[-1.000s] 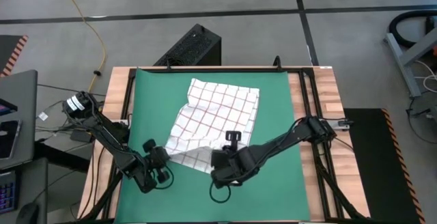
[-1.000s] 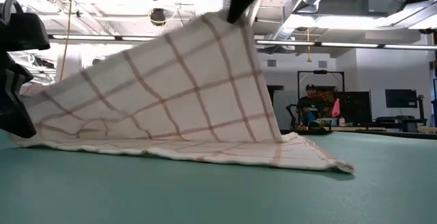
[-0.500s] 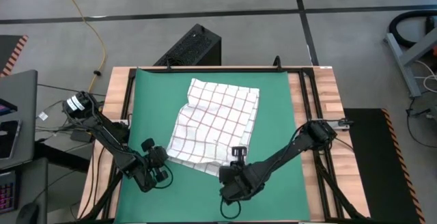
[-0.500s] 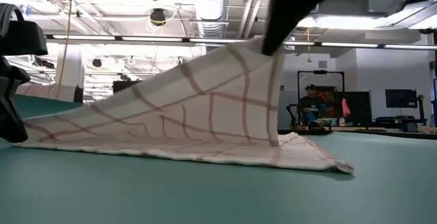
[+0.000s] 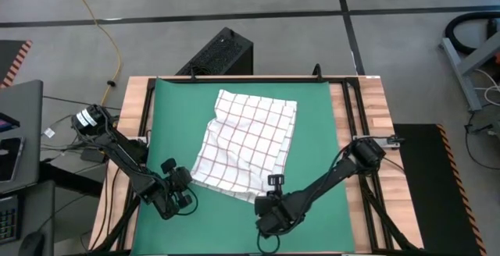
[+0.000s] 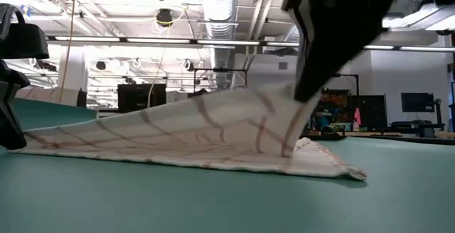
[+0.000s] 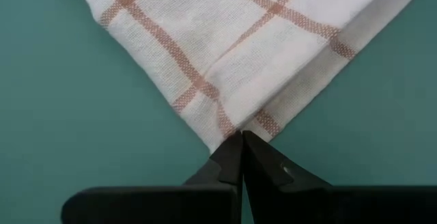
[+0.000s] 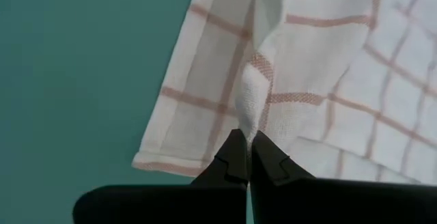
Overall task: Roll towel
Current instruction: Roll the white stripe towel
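Observation:
The white towel with red grid lines (image 5: 248, 143) lies on the green mat (image 5: 316, 131), its far part flat and its near right corner raised. My left gripper (image 5: 190, 179) is shut on the towel's near left corner at mat level, as its wrist view (image 7: 240, 136) shows. My right gripper (image 5: 263, 199) is shut on the near right corner, a little above the mat, as its wrist view (image 8: 249, 136) shows. In the low view the towel (image 6: 178, 130) slopes up from my left gripper (image 6: 11, 123) to my right gripper (image 6: 309, 87). My left gripper pinches the tip of the towel's near left corner (image 7: 229, 125) between its two fingertips, coming slanting from the table's near left. The corner stays low at the mat. My right gripper pinches a bunched fold at the towel's near right corner (image 8: 250, 115) between its two fingertips, coming from above and the right side. That corner (image 6: 291, 101) is lifted clear of the mat. The cloth slopes down from it to the part lying on the mat.
The mat covers most of the table, with bare mat near the front edge (image 5: 234, 236) and to the towel's right. Black rails (image 5: 351, 108) run along the table's sides. A person (image 6: 323, 109) sits far off in the room.
My right gripper has gone toward the table's near edge and down with the towel's near right corner. The raised cloth, which stood steep and high, has been drawn out and now slopes low. The far part and the left corner have stayed in place.

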